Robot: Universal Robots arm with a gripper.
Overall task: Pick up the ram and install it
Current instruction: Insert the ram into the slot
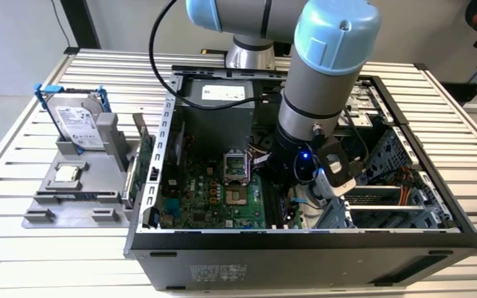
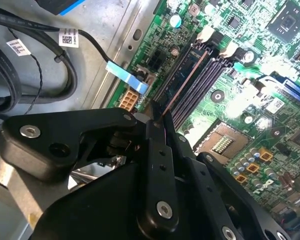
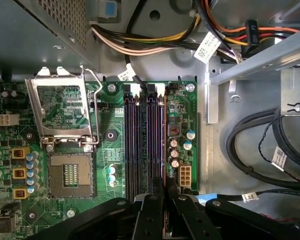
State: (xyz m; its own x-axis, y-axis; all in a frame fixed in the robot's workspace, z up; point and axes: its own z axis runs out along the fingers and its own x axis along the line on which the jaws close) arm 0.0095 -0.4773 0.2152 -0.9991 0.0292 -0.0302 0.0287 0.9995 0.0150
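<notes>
We see soft, even room light in the exterior view, and the ribbed table (image 1: 23,180) reads bright and a little washed out. The computer case (image 1: 305,242) is dim inside, with a small blue glow on the arm's wrist (image 1: 303,155). In the second wrist view, hard glare blows out the motherboard (image 2: 250,100) toward two o'clock, and the black gripper (image 2: 160,125) looms dark, close and soft. In the first wrist view, light is flatter; the power supply grille (image 3: 50,25) sits shaded at eleven o'clock.

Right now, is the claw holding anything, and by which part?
Yes: the claw is shut on the ram, gripping the near end of its top edge, with the stick standing edge-on in the motherboard's memory slots.
</notes>
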